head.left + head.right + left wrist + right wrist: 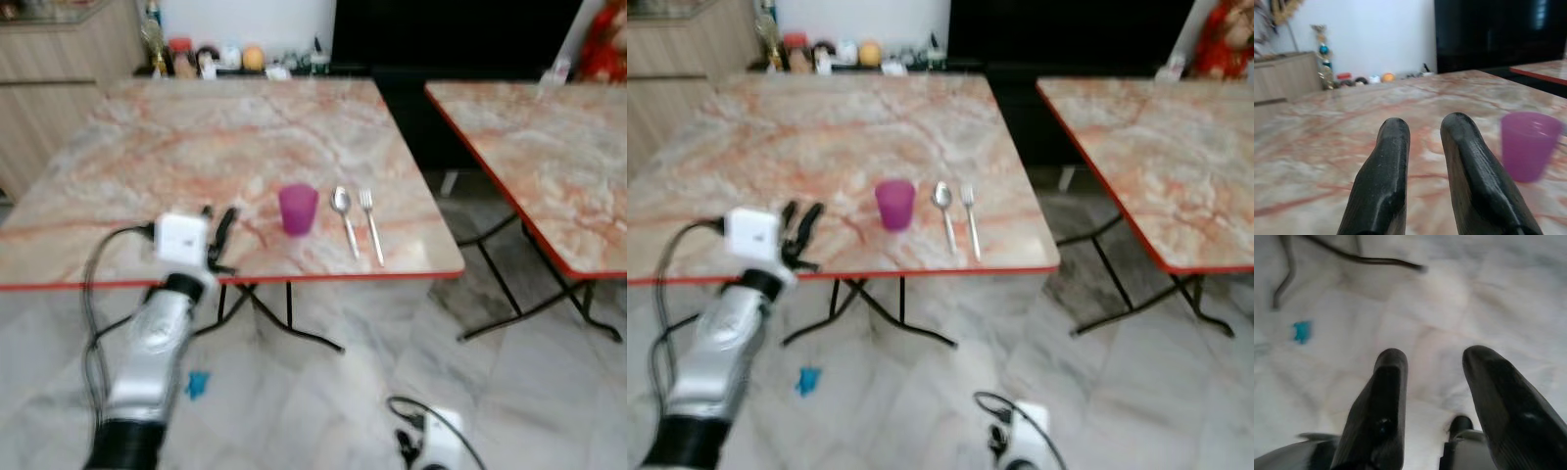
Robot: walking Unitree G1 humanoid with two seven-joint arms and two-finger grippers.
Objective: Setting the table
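Fingers of the left gripper point(217, 237) stand slightly parted and empty at centre-left of the frame, over the marble table point(196, 137); the purple cup point(298, 209) sits just right of them, apart, with spoon point(343, 217) and fork point(371, 223) beyond. Right gripper point(1432, 396) hangs spread above the floor.

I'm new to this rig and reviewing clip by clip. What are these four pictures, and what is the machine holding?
A humanoid robot is setting a table. The two wide pictures come from its head camera; the other two look along each wrist's black fingers. On the marble-patterned table stand a purple cup, with a spoon and fork lying beside it. The left gripper hovers over the table's near edge left of the cup, fingers slightly apart, holding nothing. The right gripper hangs open over the floor, where a small blue object lies.
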